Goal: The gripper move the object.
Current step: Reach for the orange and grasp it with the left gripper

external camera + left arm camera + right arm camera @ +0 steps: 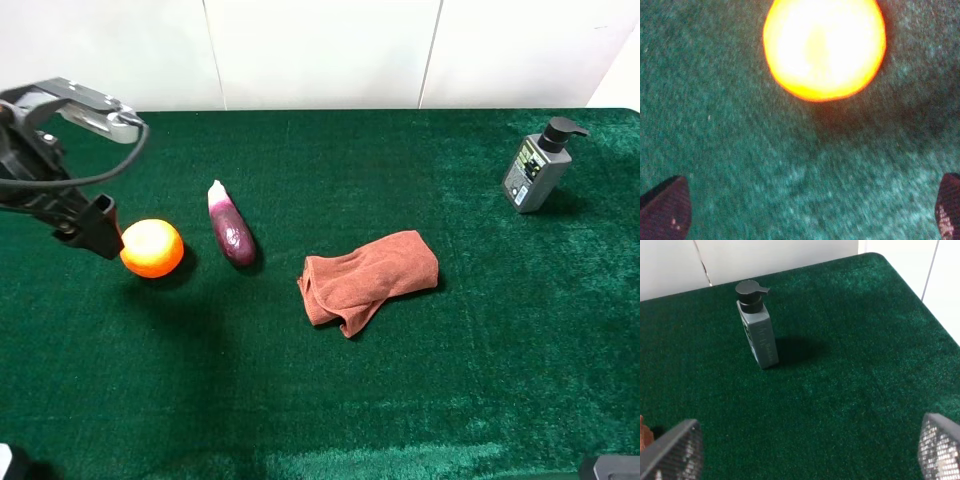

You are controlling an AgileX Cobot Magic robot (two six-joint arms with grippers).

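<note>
The green felt table (300, 400) shows only plain felt at its near edge. The right gripper (807, 450) hangs over the right part of the table. Its jaws are spread wide and there is only felt between the mesh-patterned tips. Further in, near the middle, a rust-brown folded cloth (368, 278) lies crumpled on the felt. Well apart from it, toward the left side, the orange fruit (152, 247) sits on the table. The left gripper (97, 228) is just beside the fruit, on its left. Its jaws are also spread. In the left wrist view the fruit (824, 47) lies ahead of the two dark tips, not between them and apart from both. A little behind the fruit and to its right lies a purple eggplant (232, 230), with its pale end pointing to the back. Far at the back right a grey pump bottle (540, 168) with a black head stands upright. Behind the table is a white wall (320, 50).
</note>
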